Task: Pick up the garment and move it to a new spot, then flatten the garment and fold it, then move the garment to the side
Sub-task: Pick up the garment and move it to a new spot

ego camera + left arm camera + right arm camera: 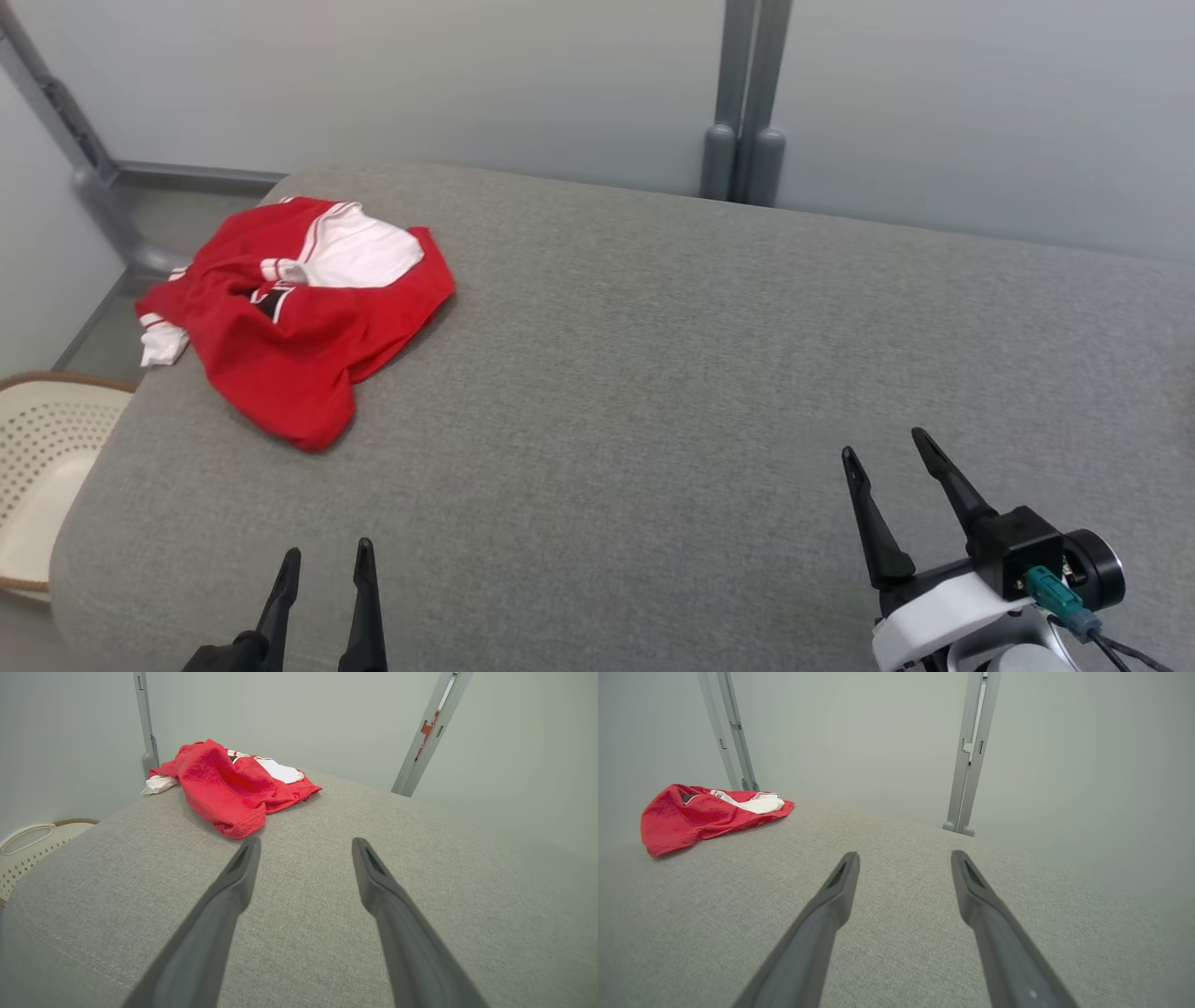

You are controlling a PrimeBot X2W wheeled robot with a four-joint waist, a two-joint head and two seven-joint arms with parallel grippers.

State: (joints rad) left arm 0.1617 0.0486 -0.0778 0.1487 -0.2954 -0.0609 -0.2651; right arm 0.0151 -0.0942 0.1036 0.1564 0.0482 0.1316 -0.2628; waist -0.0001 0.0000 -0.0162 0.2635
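Garment: red shirt with white panels and a small black patch, crumpled in a loose heap on the far left part of the grey padded surface. One white-trimmed cuff sits at the surface's left edge. Not flattened, not folded.

Left gripper is at the near edge, lower left in the head view. Its fingers are spread, nothing is between them, and it is well apart from the shirt. In its own wrist view the shirt lies ahead and to the left of the fingertips.

Right gripper is at the lower right over bare grey fabric. Its fingers are spread too and it is empty, further from the shirt than the left one.

White perforated basket sits off the left side, below the surface. Grey metal post stands behind the far edge against a pale wall.
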